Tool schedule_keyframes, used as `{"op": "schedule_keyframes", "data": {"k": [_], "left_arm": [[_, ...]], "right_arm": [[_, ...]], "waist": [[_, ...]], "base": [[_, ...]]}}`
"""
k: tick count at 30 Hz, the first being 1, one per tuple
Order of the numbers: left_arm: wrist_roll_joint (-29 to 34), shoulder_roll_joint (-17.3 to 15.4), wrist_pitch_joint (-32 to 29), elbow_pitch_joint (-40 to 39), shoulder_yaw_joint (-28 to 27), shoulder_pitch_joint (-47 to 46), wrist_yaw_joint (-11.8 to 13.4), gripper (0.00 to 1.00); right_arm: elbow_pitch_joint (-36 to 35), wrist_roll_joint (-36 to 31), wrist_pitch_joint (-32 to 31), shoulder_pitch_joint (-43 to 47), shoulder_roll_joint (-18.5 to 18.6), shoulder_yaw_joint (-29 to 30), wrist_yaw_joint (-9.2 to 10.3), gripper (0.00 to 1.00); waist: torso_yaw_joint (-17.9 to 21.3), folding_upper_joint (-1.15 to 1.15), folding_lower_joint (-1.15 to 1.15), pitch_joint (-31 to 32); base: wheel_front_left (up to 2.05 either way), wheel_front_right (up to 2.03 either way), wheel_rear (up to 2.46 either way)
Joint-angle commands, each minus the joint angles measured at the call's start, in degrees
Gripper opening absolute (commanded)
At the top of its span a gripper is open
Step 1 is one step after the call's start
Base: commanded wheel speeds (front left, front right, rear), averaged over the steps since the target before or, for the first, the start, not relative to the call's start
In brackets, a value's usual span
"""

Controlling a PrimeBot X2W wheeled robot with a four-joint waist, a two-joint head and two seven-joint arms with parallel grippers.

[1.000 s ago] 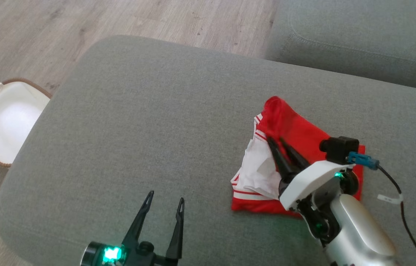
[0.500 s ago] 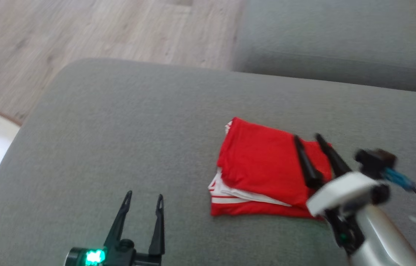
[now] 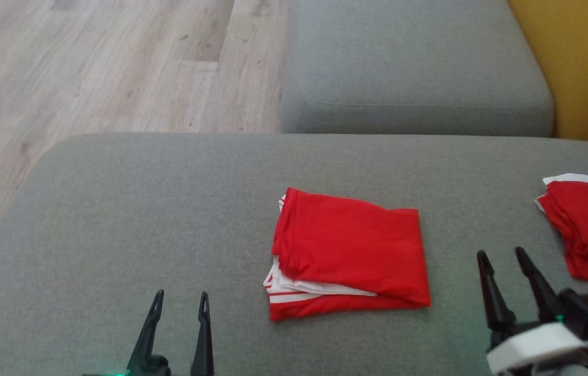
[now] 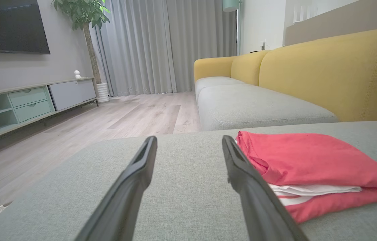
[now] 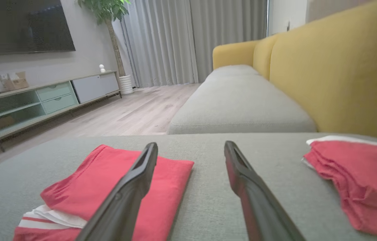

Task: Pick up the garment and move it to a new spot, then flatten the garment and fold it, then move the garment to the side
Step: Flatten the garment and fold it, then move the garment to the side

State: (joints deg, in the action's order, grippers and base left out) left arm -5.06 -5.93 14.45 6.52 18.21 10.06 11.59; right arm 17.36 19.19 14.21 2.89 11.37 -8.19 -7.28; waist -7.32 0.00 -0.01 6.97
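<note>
On grey cushion (image 3: 116,209), folded garment (image 3: 346,250)

We see soft, even daylight in every view, with only faint shadow under the garment (image 3: 346,250). Its red looks saturated from the head, washed pink from the wrists. The curtains (image 4: 161,47) at upper centre glow pale. The fingers (image 4: 135,187) of our left gripper (image 4: 188,140) loom blurred and stretched at the bottom edge.

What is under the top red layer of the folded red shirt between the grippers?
At the near-left edge of the folded red shirt, white fabric and striped trim show above a bottom red layer. Deeper inside the fold is covered.
</note>
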Motion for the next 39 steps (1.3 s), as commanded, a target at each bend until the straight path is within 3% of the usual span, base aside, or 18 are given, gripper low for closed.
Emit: {"op": "schedule_keyframes", "data": {"k": [1, 11, 39], "left_arm": [[-0.03, 0.77, 0.55, -2.26, -2.32, -1.60, -0.16, 1.00], [0.19, 1.27, 0.55, -2.80, -4.11, 0.67, -1.02, 1.00], [1.49, 2.24, 0.55, -2.14, -5.51, 1.07, -2.81, 1.00]], "right_arm": [[-3.63, -2.07, 0.75, -0.40, 0.63, 0.09, -0.21, 1.00], [-9.19, -9.60, 0.78, 8.00, -2.64, 4.53, -0.21, 1.00], [-8.23, -11.14, 0.78, 8.61, -3.80, 4.64, -0.21, 1.00]], "waist": [[0.40, 0.00, 0.01, 0.41], [1.17, 0.00, 0.01, 1.11], [0.68, 0.00, 0.01, 1.26]], "base": [[0.00, 0.00, 0.00], [0.00, 0.00, 0.00], [0.00, 0.00, 0.00]]}}
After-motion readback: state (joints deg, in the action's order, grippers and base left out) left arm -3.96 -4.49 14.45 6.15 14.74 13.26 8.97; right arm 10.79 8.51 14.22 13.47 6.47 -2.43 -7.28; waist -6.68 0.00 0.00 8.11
